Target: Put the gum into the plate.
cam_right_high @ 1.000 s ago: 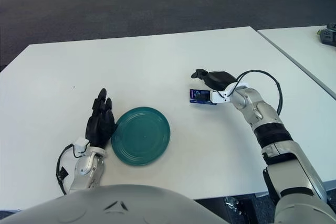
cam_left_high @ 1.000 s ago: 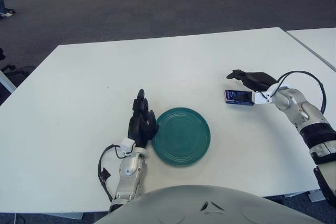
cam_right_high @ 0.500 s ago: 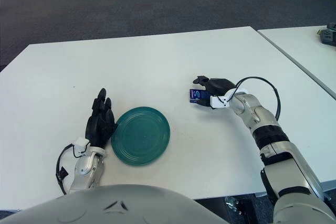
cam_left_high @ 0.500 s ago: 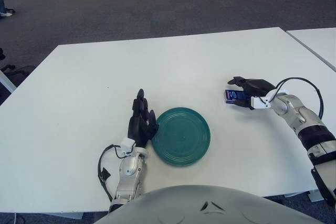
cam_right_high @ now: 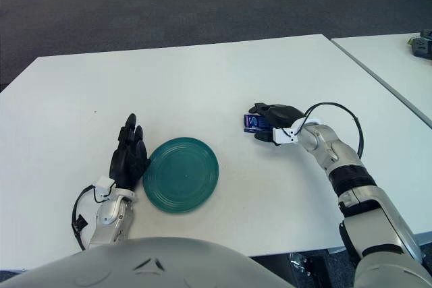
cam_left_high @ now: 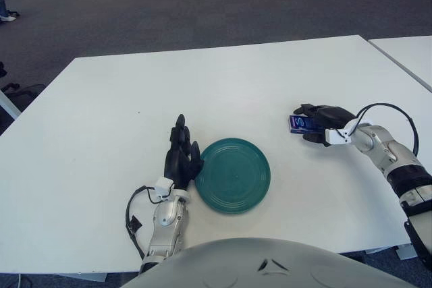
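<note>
A white bench (cam_left_high: pixel 223 79) carries a green plate (cam_left_high: pixel 233 175) near its front edge. The left robot hand (cam_left_high: pixel 181 156) shows just left of the plate, fingers straight, holding nothing. Well right, the right robot hand (cam_left_high: pixel 322 123) reaches for the blue gum pack (cam_left_high: pixel 300 123).

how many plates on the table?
1: a round dark-green plate on the near part of the white table, just right of the left hand. The right hand reaches for the blue gum pack further right.
</note>
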